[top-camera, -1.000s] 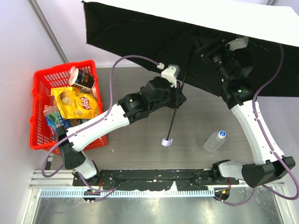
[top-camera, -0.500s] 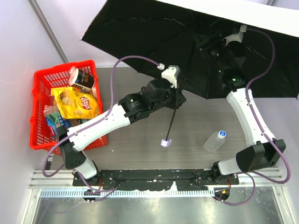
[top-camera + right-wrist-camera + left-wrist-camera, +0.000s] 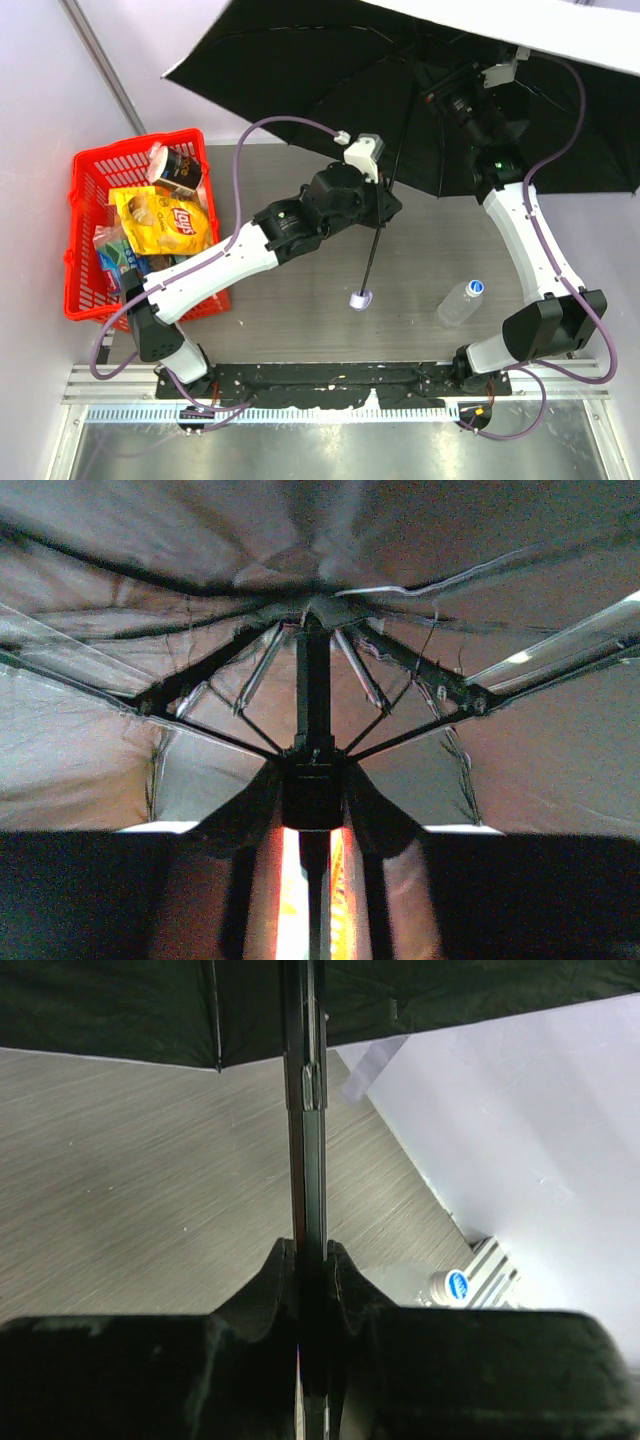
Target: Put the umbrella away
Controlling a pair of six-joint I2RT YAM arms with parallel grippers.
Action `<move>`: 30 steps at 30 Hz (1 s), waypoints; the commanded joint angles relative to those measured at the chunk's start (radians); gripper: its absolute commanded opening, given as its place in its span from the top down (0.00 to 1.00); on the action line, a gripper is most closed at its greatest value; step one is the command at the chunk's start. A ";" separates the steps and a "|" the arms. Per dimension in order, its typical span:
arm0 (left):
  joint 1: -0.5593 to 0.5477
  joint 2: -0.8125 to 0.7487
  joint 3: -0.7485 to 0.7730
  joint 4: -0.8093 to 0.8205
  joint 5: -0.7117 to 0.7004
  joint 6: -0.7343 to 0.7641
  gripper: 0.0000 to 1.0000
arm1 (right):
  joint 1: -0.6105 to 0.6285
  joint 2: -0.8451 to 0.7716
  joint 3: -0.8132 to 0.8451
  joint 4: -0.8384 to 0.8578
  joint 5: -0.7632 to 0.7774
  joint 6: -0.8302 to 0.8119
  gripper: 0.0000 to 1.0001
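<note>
Both jaws straddle umbrella shaft (image 3: 303, 1160).

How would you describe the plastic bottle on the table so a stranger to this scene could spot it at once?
Start at the grey table beneath the big open umbrella. On its near right part, right of the umbrella's small handle, sits a plastic bottle. Its clear body and blue cap set it apart from the colourful packets in the red basket on the left.
</note>
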 commanded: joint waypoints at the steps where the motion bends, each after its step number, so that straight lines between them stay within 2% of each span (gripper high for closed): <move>1: -0.014 -0.050 -0.002 0.065 0.037 0.025 1.00 | -0.015 -0.006 0.005 0.141 0.011 0.023 0.84; 2: -0.014 -0.055 -0.008 0.066 0.031 0.024 1.00 | -0.017 -0.005 0.002 0.165 0.008 0.023 0.96; 3: -0.013 -0.061 -0.018 0.069 0.024 0.022 1.00 | -0.017 -0.008 -0.015 0.185 0.005 0.018 0.99; 5: -0.010 -0.070 -0.031 0.083 0.017 0.024 1.00 | -0.018 -0.009 -0.014 0.208 -0.028 -0.019 0.99; 6: -0.002 -0.067 -0.028 0.078 0.016 0.030 1.00 | -0.017 -0.006 0.006 0.109 -0.041 -0.057 0.99; 11: 0.075 -0.041 -0.001 0.091 0.020 0.062 1.00 | 0.024 -0.061 -0.070 0.029 -0.095 -0.057 0.99; 13: 0.108 -0.006 0.057 0.054 0.029 0.079 1.00 | 0.072 -0.127 -0.182 0.019 -0.110 -0.059 0.99; 16: 0.125 0.014 0.109 0.025 0.042 0.105 1.00 | 0.121 -0.236 -0.467 0.153 -0.164 0.051 0.99; 18: 0.125 0.000 0.108 0.023 0.030 0.113 1.00 | 0.150 -0.293 -0.540 0.149 -0.120 0.012 0.99; 21: 0.125 -0.009 0.093 0.040 0.039 0.101 1.00 | 0.152 -0.281 -0.528 0.179 -0.124 -0.002 0.99; 25: 0.125 -0.001 0.088 0.031 0.083 0.076 1.00 | 0.134 -0.191 -0.405 0.139 -0.115 0.032 0.99; 26: 0.125 -0.012 0.077 0.026 0.089 0.070 0.96 | 0.126 -0.181 -0.384 0.151 -0.120 0.055 0.99; 27: 0.125 -0.026 0.058 0.029 0.095 0.065 0.88 | 0.114 -0.174 -0.376 0.165 -0.115 0.081 0.99; 28: 0.125 -0.052 0.013 0.040 0.108 0.062 0.75 | 0.104 -0.169 -0.362 0.167 -0.108 0.092 0.99; 30: 0.125 -0.104 -0.053 0.061 0.137 0.050 0.56 | 0.094 -0.161 -0.344 0.177 -0.097 0.122 0.99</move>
